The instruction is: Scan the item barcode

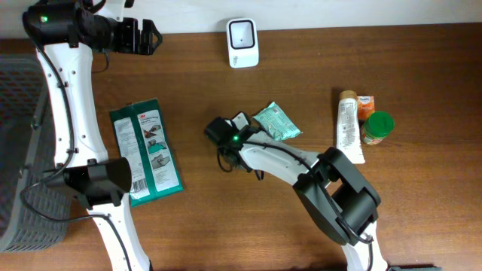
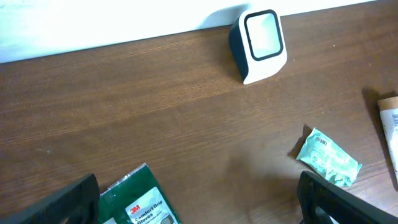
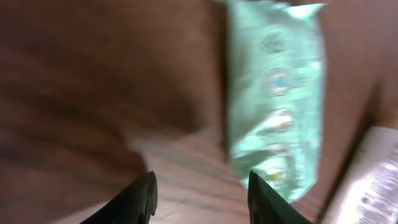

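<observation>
1. the packet (image 1: 276, 122) lies flat on the table (image 1: 188, 75), on the robot's side of the scanner (image 1: 242, 41) and slightly toward the right arm; it is soft, pale green and crinkled, with a small barcode face up.
2. its long axis runs away from the right claw (image 3: 199, 190), just ahead of the tips and off to one side.
3. the right claw is part open, holding nothing, and is the nearer one.
4. the left claw (image 1: 147, 36), wide open and empty, hangs well off the scanner's other side.

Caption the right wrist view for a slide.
Right gripper, jaws parted and empty, over the wooden table near a pale green packet.
</observation>
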Controlling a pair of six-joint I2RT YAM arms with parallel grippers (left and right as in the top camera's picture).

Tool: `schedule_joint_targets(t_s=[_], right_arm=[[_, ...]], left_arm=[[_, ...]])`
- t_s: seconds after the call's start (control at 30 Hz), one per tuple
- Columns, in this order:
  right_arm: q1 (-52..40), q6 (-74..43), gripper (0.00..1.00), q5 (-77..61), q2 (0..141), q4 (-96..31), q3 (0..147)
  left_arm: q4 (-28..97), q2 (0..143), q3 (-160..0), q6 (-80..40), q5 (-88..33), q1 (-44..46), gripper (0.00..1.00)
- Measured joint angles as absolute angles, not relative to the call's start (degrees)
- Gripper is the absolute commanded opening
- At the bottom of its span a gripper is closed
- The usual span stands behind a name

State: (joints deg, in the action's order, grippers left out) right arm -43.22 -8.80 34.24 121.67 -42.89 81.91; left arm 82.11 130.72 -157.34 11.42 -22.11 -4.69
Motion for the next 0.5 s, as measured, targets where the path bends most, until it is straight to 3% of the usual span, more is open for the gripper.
schedule_joint_targets(t_s=[0.13,0.33,0.5], right_arm=[[-41.5,-9.5,0.33,24.1,121.1,-46.3,85.7],[-30.0,-18.1,0.04,9.0,115.7,-47.8,93.7],[-23.0,-24.5,0.04,5.4,115.0,-47.5,93.6]], left_arm=[[82.1,130.7,-157.3,11.4,-22.1,-4.7,0.99],[82.1,130.7,-157.3,11.4,-22.1,-4.7,0.99],[82.1,130.7,-157.3,11.4,-22.1,-4.7,0.99]])
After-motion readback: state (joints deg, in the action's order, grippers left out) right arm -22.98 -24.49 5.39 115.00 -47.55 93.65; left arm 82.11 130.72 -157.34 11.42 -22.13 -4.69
